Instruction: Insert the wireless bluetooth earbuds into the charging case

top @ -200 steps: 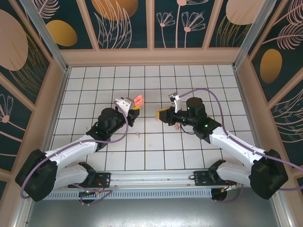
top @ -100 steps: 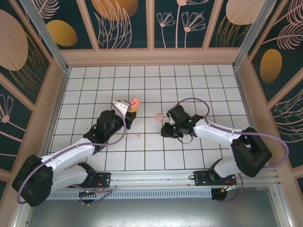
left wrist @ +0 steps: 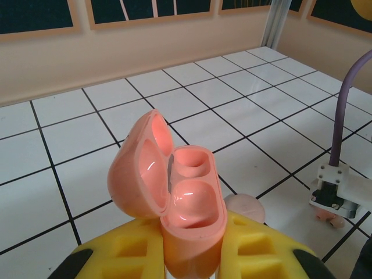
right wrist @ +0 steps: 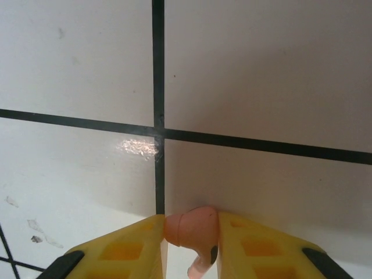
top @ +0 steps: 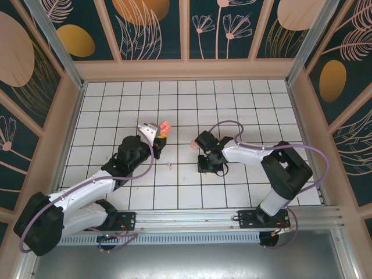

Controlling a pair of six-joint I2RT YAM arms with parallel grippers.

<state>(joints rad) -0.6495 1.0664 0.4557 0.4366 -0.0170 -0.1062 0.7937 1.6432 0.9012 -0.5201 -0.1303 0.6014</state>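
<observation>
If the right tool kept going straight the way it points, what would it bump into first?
Probably the white tiled floor, near a crossing of black grout lines. The right tool, with a small pale pink earbud between its yellow fingers, points at it; the gap is hard to judge.

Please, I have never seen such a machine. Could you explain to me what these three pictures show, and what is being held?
Two robot arms stand at a white tiled floor. The wide picture looks down from above; the other two come from a camera on each wrist. The left end effector grips an open pink case whose hollows look empty. The right end effector is low over the floor with an earbud between its yellow fingers. A second earbud and a pale pink disc lie on the tiles.
</observation>
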